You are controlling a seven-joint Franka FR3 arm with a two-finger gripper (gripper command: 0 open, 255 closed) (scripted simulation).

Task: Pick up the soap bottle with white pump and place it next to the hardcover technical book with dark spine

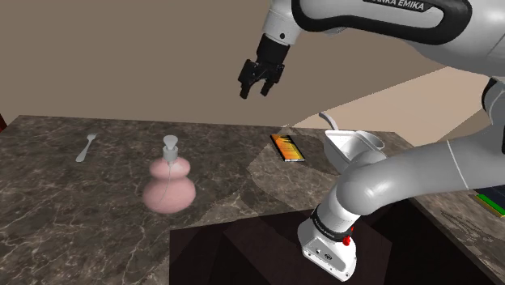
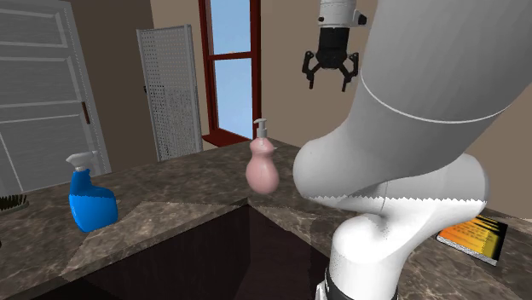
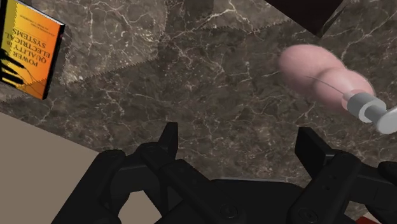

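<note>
My gripper hangs high, fingers apart, open air all round. Below, the counter btwn soap bottle & book lies open. A white jug crowds the book on the shoulder view's right. Spoon sits far left, well apart.

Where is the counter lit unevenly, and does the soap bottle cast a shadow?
Shoulder view: a paler patch of counter surrounds the book; the pink soap bottle casts no clear shadow. Wrist view: the same paler patch beside the book.
</note>
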